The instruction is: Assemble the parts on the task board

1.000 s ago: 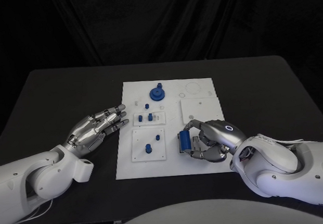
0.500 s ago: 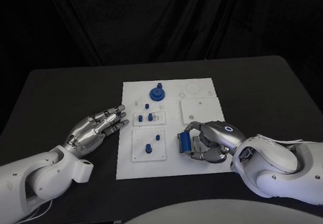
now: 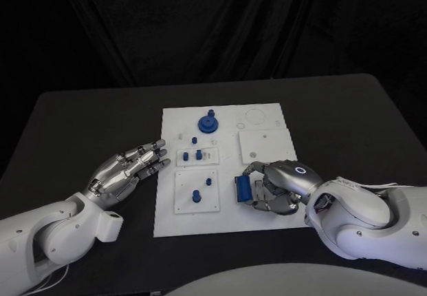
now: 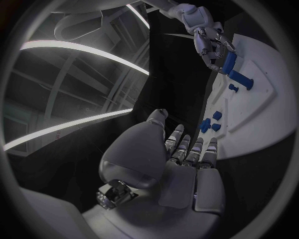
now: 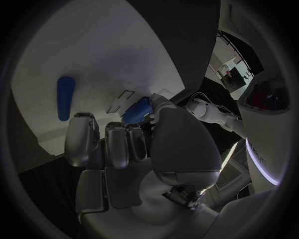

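Currently —
Right hand (image 3: 276,184): grips blue cylinder (image 3: 243,187) on task board (image 3: 263,144)
Left hand (image 3: 125,170): fingers spread, empty
Progress: several parts seated; cylinder unplaced

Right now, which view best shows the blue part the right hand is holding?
The head view: the blue part sits unobstructed against the task board, in the right hand. The left wrist view shows it far off; in the right wrist view the fingers partly hide it.

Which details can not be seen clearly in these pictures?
- Right wrist view: the fingers hide some of the blue cylinder.
- Head view: the small pegs are too small to identify.
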You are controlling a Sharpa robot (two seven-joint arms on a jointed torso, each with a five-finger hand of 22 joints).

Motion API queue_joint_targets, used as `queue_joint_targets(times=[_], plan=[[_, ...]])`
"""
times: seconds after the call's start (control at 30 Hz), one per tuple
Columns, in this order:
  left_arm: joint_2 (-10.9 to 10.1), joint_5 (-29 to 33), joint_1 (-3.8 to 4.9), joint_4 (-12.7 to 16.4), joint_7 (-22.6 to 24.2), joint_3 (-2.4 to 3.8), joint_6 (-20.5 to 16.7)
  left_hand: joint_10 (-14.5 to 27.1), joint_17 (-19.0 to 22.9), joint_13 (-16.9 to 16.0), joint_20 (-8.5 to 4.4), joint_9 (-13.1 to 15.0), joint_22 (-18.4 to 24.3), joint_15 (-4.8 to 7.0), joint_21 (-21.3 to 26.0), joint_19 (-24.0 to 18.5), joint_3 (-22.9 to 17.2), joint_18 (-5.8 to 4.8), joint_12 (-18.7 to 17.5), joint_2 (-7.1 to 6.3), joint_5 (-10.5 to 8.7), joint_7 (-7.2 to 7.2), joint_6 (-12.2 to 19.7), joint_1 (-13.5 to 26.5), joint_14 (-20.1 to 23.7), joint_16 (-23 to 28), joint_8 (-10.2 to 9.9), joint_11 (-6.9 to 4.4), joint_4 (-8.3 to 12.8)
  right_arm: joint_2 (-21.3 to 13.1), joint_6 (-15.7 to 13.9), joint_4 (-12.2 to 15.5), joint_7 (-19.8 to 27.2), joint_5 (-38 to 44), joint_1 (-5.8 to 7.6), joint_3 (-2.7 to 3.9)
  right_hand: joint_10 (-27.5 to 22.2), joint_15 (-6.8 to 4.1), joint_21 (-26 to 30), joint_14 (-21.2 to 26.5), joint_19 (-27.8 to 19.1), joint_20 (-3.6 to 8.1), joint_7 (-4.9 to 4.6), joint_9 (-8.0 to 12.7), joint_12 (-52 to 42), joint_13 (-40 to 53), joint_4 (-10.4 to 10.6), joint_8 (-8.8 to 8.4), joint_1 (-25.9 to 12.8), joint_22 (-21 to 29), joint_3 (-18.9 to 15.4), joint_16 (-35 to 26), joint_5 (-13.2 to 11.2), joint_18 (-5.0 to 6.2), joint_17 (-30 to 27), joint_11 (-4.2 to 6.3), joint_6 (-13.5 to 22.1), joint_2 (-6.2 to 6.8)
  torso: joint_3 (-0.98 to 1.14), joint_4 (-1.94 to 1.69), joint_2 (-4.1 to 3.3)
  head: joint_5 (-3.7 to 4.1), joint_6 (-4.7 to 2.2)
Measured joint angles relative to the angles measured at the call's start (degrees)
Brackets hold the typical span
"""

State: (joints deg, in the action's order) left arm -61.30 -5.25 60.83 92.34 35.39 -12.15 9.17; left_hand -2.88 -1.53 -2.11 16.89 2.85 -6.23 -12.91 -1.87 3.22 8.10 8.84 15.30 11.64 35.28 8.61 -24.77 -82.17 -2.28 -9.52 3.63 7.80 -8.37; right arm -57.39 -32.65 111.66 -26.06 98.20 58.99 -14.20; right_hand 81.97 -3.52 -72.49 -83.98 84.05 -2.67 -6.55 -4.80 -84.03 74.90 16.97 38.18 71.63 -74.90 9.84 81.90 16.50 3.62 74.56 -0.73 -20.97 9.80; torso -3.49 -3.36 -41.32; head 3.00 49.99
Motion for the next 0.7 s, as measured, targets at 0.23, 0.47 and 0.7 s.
queue_joint_targets(times=[0.23,0.47,0.7], plan=[[0.0,0.0,-0.01,0.0,-0.1,0.00,0.0,0.0,0.0,0.0,0.00,0.0,0.0,0.00,0.0,0.0,0.0,-0.92,0.0,0.00,0.00,0.00,0.0,0.0,0.0,0.0,0.0,0.00,0.0,0.2,0.4,-0.2,-0.5,0.9,0.00,-0.02,-0.2,0.00,0.0,0.0,0.0,0.00,0.38,1.1,0.2,0.0,0.1,-1.42,-0.2,0.0,-2.7,0.0,-4.8,-0.01,-0.1,0.21,2.4,2.27,0.00,0.08,-0.01,-0.19,0.00],[0.0,0.0,-0.03,0.0,-0.1,0.00,0.0,0.0,0.0,0.0,0.00,0.0,0.0,0.00,0.0,0.0,0.0,-0.91,0.0,0.00,0.00,0.00,0.0,0.0,0.0,0.0,0.0,0.00,0.0,0.3,0.6,-0.3,-0.9,1.4,-0.01,-0.04,0.0,0.00,0.0,0.0,0.0,0.00,0.55,1.1,0.2,0.0,0.2,-2.53,-0.3,0.0,-4.4,0.0,-7.3,-0.01,0.2,0.43,3.6,3.80,0.01,0.09,-0.01,-0.16,0.00],[0.0,0.0,-0.06,0.0,-0.1,0.00,0.0,0.0,0.0,0.0,0.00,0.0,0.0,0.00,0.0,0.0,0.0,-0.91,0.0,0.00,0.00,0.00,0.0,0.0,0.0,0.0,0.0,0.00,0.0,0.0,-0.6,0.1,-0.7,2.2,-0.01,-0.03,0.2,0.00,0.0,0.0,0.0,0.00,0.93,1.1,0.2,0.0,0.2,-3.84,-0.9,0.0,-5.5,0.0,-10.4,-0.02,0.4,0.61,5.1,5.08,0.02,0.08,-0.01,-0.47,0.00]])
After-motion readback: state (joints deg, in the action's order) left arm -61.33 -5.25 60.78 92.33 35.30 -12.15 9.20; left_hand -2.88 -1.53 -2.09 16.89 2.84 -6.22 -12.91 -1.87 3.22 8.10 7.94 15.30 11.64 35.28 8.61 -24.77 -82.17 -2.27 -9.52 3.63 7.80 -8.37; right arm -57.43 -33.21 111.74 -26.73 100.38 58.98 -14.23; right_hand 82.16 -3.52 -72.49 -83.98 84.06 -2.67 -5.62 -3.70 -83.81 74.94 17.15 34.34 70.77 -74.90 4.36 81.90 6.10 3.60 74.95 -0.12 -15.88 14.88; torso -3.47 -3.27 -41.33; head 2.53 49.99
